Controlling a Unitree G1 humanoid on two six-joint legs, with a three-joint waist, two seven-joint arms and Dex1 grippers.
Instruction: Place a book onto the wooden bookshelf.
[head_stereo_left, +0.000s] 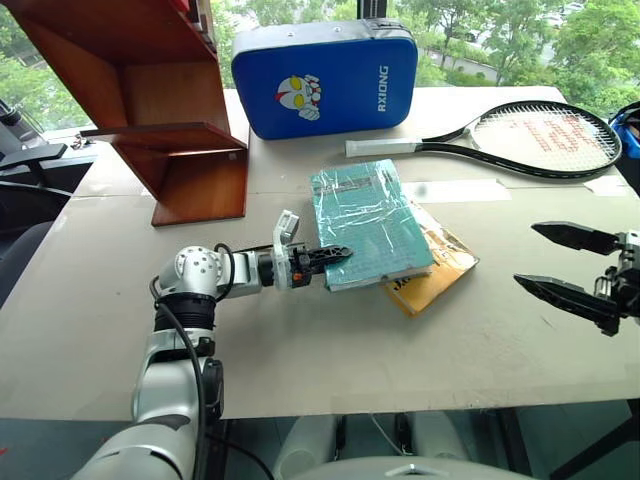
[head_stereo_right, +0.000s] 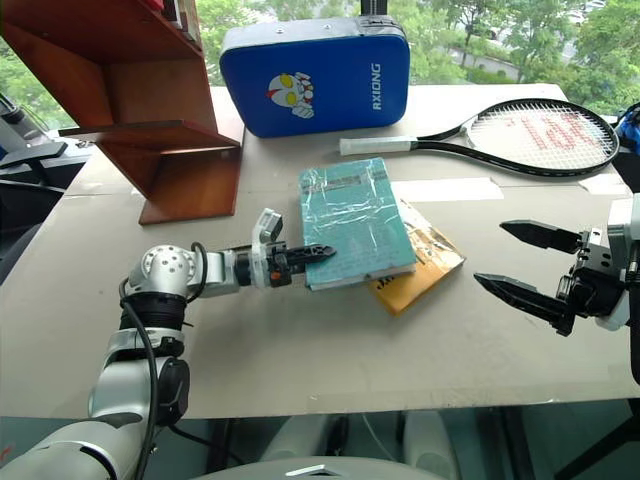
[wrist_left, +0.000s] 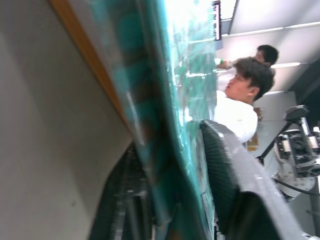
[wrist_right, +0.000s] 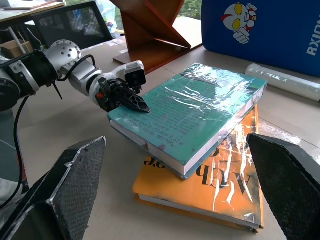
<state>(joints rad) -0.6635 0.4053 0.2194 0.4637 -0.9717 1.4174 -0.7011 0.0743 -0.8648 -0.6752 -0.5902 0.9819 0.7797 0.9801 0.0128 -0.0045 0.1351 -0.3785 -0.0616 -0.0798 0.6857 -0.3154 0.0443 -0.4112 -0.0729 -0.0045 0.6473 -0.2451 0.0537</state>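
On the table (head_stereo_left: 300, 350), mid-surface, the teal-green book (head_stereo_left: 368, 222) lies flat with its plastic wrap glaring, stacked on a thinner yellow-orange book (head_stereo_left: 440, 272) that pokes out on its right and near sides. Left gripper (head_stereo_left: 335, 255) comes in level from the left and is clamped on the teal book's near-left corner: one finger (wrist_right: 131, 101) on the cover, the other under the edge, as the left wrist view shows. Book not lifted, still resting on the orange one.

Right gripper (head_stereo_left: 562, 264) hangs off to the right, well apart from both books, jaws spread wide with nothing between them.

Wooden bookshelf (head_stereo_left: 160, 110) stands at the far-left of the table, reddish-brown, slanted side panels. Just beside it at the far edge, a blue padded case (head_stereo_left: 325, 78) stands upright with a cartoon print. A tennis racket (head_stereo_left: 520, 138) lies flat to the right of the case, handle pointing toward it.

Two people (wrist_left: 240, 100) are visible in the left wrist view, beyond the book.
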